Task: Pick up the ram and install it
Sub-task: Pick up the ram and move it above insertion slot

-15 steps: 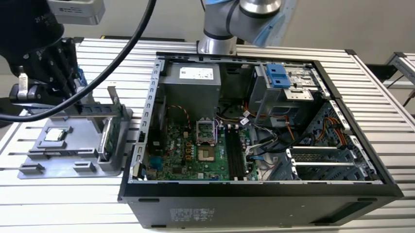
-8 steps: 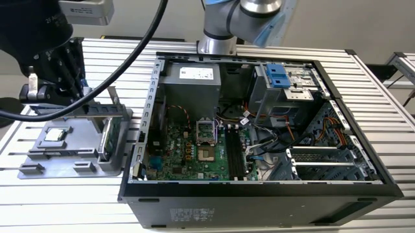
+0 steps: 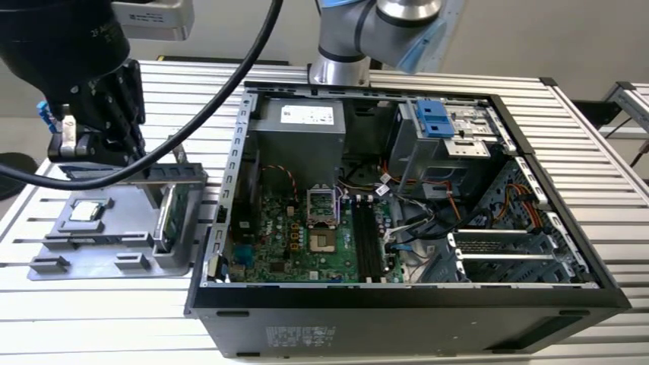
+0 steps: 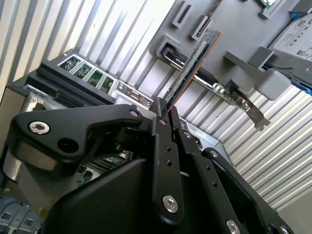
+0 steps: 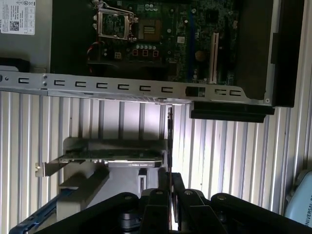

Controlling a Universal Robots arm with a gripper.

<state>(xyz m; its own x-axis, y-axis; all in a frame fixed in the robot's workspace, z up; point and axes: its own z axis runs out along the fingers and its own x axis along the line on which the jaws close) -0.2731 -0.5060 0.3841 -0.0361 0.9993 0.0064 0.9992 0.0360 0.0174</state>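
One ram [image 4: 192, 68] | gripped edge-on by the closed pincer [image 4: 167, 111], projecting past its tips toward the grey fixture [image 4: 229, 24] | judged light, stiff, brittle | hold along bare long edges, off the chips.

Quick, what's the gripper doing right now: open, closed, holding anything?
The gripper is closed, holding the ram near its middle.

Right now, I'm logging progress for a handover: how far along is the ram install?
Done: the hand is shut on the ram, so it seems picked up. In hand: the ram is held over the tray, outside the case. Left: seating it. The board's black slots look empty.
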